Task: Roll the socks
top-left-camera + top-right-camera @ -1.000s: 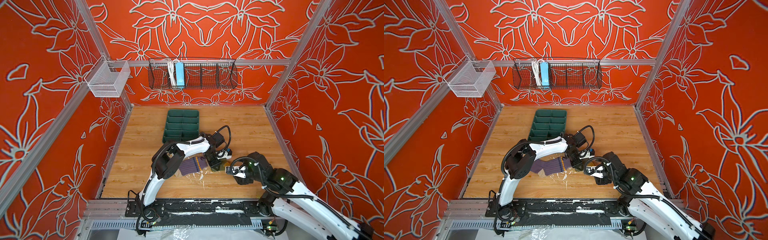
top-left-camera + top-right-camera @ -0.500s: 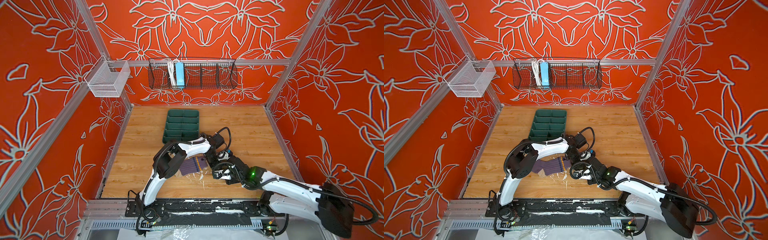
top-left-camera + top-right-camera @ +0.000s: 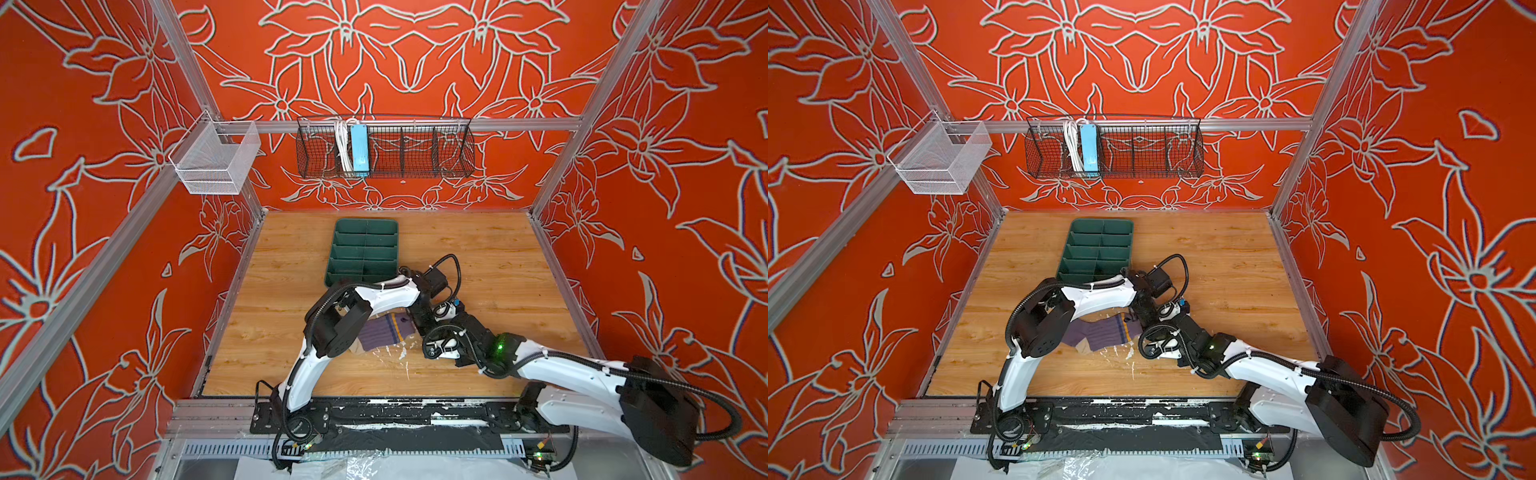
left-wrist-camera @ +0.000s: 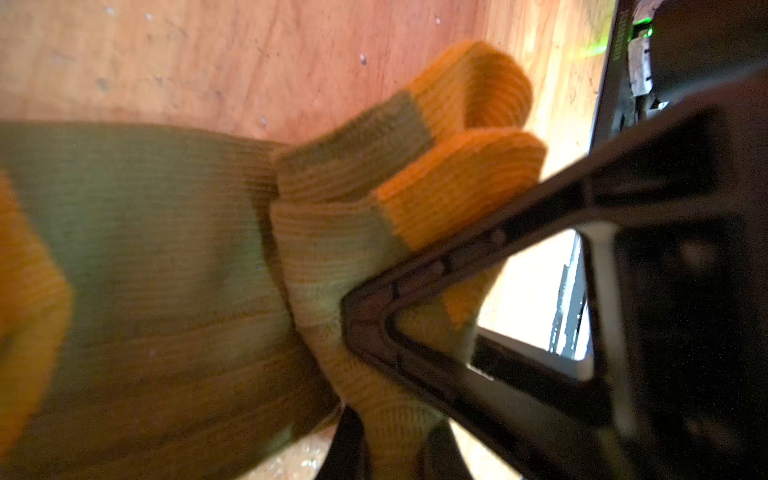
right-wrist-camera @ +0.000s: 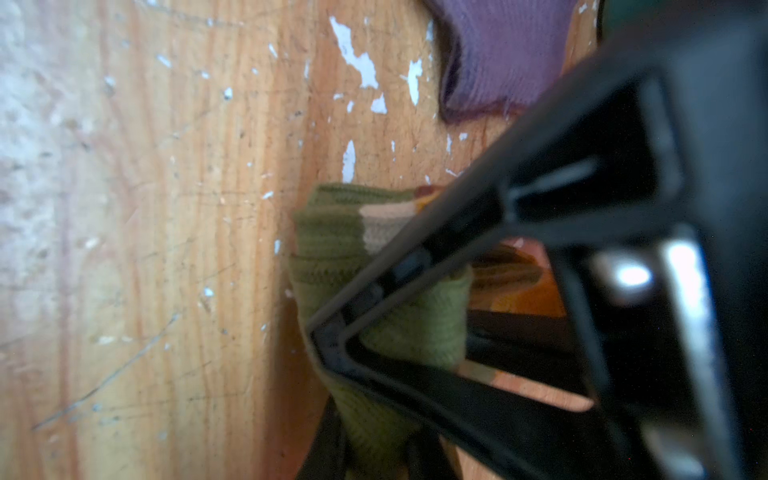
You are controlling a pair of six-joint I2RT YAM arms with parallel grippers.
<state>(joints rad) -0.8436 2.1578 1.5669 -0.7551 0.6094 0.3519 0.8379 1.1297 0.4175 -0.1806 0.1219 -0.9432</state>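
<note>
Between the fingers of the left hand [image 4: 353, 386] sits the olive green sock [image 4: 166, 249], pinched tight where its fabric bunches into folds; the mustard toe [image 4: 469, 166] curls doubled against the upper finger, and the rest of the sock stretches away flat over the counter [image 3: 498, 257]; the right hand [image 5: 332, 395] is likewise closed on the same sock, its fingers clamping a stack of olive folds, with a pale band showing beside them; both hands therefore grip the olive green sock from opposite ends.

Just in front of the near right corner of the dark green divided tray [image 3: 365, 221], in both top views, the two wrists meet and hide the olive sock beneath them; the purple sock [image 3: 382, 332] lies flat on the counter in front of the tray, partly under the left arm's elbow, its navy and yellow cuff stripes turned toward the hands, and no hand touches it; white flecks [image 5: 357, 62] mark the wood between the two socks; beyond the tray, on the back wall, hangs a black wire basket [image 3: 384, 145] holding a light blue block [image 3: 358, 149].
</note>
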